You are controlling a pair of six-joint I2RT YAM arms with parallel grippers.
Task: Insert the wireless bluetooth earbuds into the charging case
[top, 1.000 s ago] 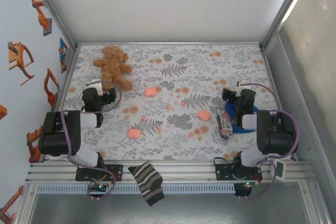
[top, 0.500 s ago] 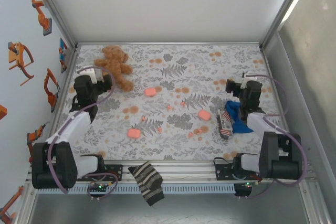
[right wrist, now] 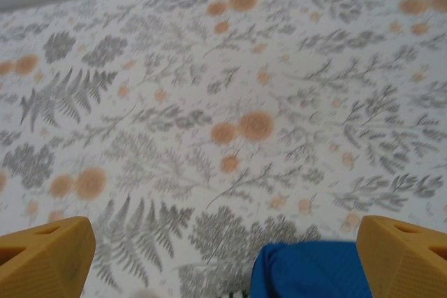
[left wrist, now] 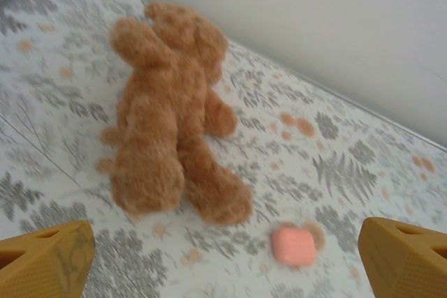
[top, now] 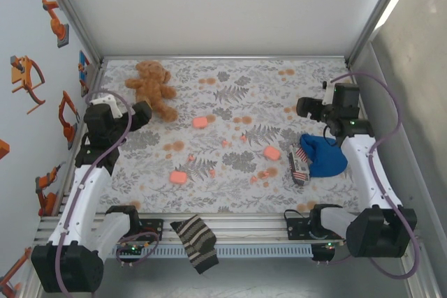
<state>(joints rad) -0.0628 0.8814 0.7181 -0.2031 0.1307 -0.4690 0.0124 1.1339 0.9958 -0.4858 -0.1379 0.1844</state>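
I have both claws spread wide and holding nothing. The left claw [top: 137, 113] hangs at the left edge of the desk [top: 230, 95], beside the teddy bear [top: 152, 87]. The right claw [top: 309, 108] hangs near the right edge, just behind a blue cloth [top: 325, 155]. The earbuds [top: 225, 143] lie scattered mid-desk among three pink cases [top: 272, 153].

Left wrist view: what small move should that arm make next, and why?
Probably ease the left arm's orange fingers forward, slightly right and down toward the small salmon-pink rounded plastic charging case. The fingers stand wide open with nothing between them. The case lies free on the floral cloth, just right of the brown plush teddy bear and right of centre in this view.
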